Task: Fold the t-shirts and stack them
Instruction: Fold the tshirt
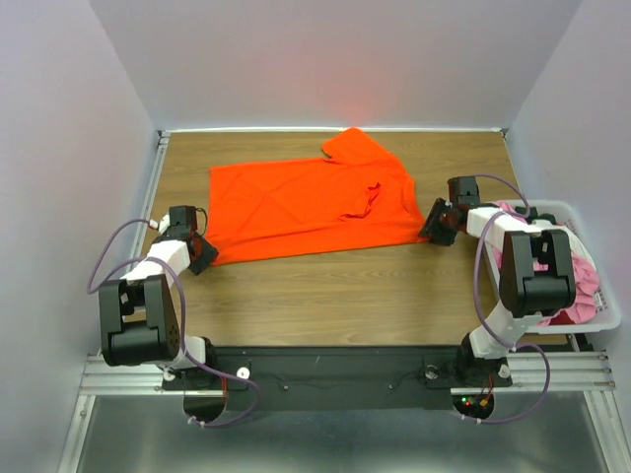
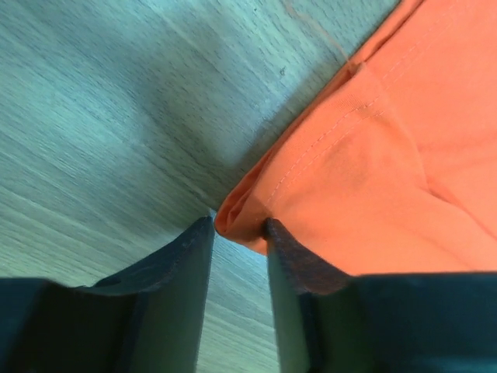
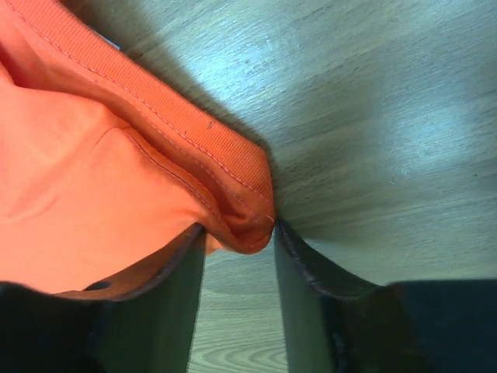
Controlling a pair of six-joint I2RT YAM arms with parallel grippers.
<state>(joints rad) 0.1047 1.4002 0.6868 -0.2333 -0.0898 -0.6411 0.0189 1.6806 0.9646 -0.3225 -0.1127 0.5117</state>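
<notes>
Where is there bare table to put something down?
The wide strip of table between the orange t-shirt and the near edge is bare, as is the far left corner. Crowded: the right edge, with the right gripper and the white bin.

1. Left arm [image 1: 138, 315]: elbow folded high over its base, forearm reaching forward, wrist tipped down.
2. Left claw [image 2: 239, 225]: low over the counter [image 1: 325, 296], pointing right. Fingers [image 2: 175, 268] part way apart, with a gap between them. A corner of the orange t-shirt [image 1: 296, 207] sits between the tips. Can't tell if it's a firm pinch.
3. Right arm [image 1: 527, 271]: elbow folded high over its base, forearm reaching forward and left, wrist tipped down.
4. Right claw [image 3: 239, 229]: low over the counter, pointing left. Fingers [image 3: 318, 272] part way apart, a hemmed t-shirt corner bunched between the tips. Can't tell the grip here either.
</notes>
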